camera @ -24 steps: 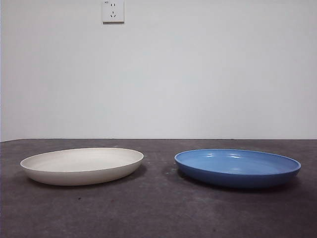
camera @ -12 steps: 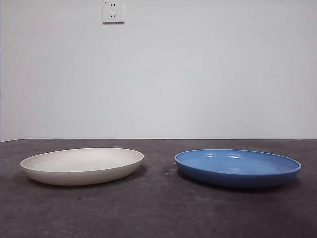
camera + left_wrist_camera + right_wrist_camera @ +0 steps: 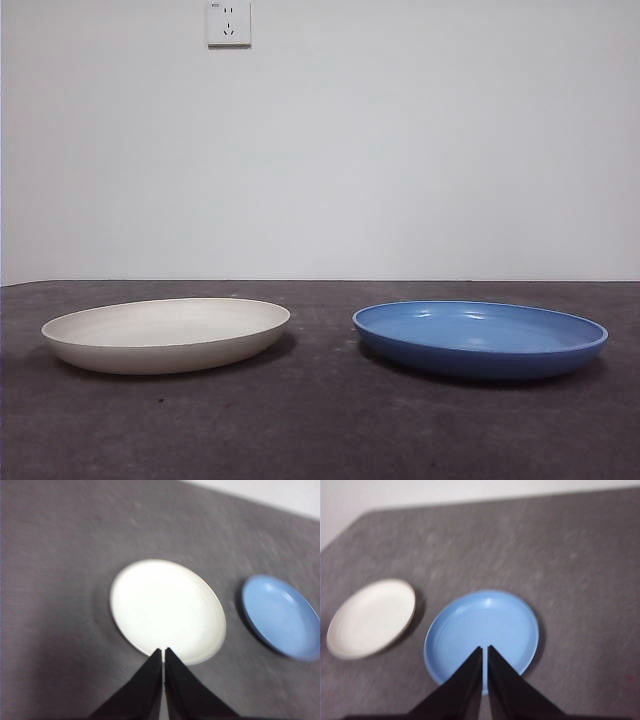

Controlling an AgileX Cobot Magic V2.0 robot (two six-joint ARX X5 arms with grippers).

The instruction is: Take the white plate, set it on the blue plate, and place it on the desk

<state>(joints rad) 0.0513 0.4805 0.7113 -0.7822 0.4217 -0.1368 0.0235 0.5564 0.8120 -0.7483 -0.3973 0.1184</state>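
The white plate point(image 3: 165, 334) lies flat on the desk point(image 3: 320, 430) at the left, empty. The blue plate point(image 3: 480, 338) lies flat to its right, a gap between them. Neither gripper shows in the front view. In the left wrist view my left gripper point(image 3: 163, 651) is shut and empty, high above the near rim of the white plate point(image 3: 167, 610), with the blue plate point(image 3: 280, 615) off to the side. In the right wrist view my right gripper point(image 3: 484, 649) is shut and empty, high above the blue plate point(image 3: 481, 630), with the white plate point(image 3: 370, 617) beside it.
A white wall with a power socket point(image 3: 228, 22) stands behind the desk. The desk's far edge point(image 3: 485, 502) and a cut corner show in the right wrist view.
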